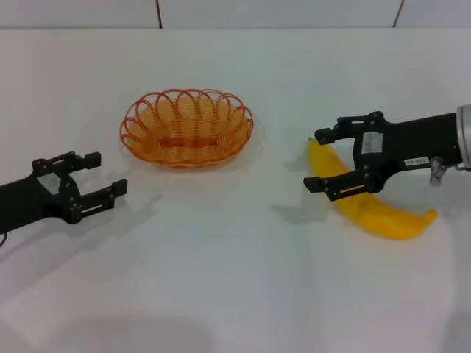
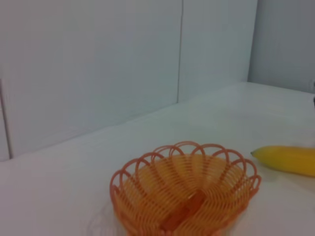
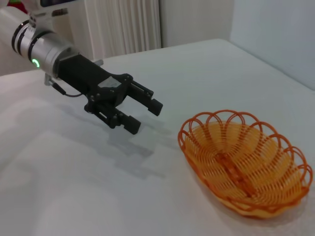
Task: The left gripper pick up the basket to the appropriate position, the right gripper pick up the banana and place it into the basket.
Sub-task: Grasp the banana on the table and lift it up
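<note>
Nearest the robot, the left gripper [image 1: 99,176] hovers low over the white table [image 1: 235,294], its two black fingers spread wide and holding nothing, pointed toward the middle of the surface; farther back and a little to its right sits the basket [image 1: 187,127], an orange wire oval with a looped rim, upright and with nothing inside, apart from both arms; across the table the right gripper [image 1: 318,159] hangs just above the banana [image 1: 372,209], fingers parted on either side of the fruit's upper end, whether touching it cannot be told; the banana lies flat on the table, well to the right of the basket, its yellow length running out from beneath the black claw.
</note>
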You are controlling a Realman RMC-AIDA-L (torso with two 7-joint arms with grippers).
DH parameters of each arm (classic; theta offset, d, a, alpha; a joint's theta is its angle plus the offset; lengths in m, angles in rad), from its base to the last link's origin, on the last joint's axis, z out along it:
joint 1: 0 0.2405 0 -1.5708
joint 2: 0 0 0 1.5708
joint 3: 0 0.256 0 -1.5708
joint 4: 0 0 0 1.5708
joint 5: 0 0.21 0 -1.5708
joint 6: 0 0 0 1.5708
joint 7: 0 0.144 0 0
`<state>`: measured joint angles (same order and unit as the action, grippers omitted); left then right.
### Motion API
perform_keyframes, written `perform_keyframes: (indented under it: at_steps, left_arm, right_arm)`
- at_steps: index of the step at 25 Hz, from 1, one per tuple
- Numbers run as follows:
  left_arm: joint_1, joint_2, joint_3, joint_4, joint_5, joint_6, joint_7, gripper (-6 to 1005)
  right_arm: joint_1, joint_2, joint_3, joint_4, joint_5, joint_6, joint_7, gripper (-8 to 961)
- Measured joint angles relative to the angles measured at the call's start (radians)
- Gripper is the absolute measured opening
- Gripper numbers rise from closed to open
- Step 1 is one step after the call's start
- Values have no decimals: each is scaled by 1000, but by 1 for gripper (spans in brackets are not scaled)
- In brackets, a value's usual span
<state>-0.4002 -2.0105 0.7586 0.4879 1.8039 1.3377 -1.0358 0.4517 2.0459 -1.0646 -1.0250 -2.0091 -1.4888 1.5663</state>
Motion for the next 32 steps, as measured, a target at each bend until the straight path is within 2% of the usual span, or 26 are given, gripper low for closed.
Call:
perform_keyframes:
  at_steps: [7, 11, 20, 32]
  left_arm:
    - [6, -5, -2, 0, 1, 1, 12, 726]
    - [6, -5, -2, 0, 2, -5, 13, 727]
    - [1, -6, -1, 0, 2, -11, 14, 727]
    - [-4, -7, 3, 0, 2, -11, 14, 727]
  right_arm:
    - [-141, 0, -216, -345, -28, 87, 234, 885]
    - [-163, 0, -270, -463, -148, 97, 389, 885]
    - [-112, -5, -417, -496, -407, 85, 641, 884]
    - [-61, -6, -488, -482, -510, 48, 730, 884]
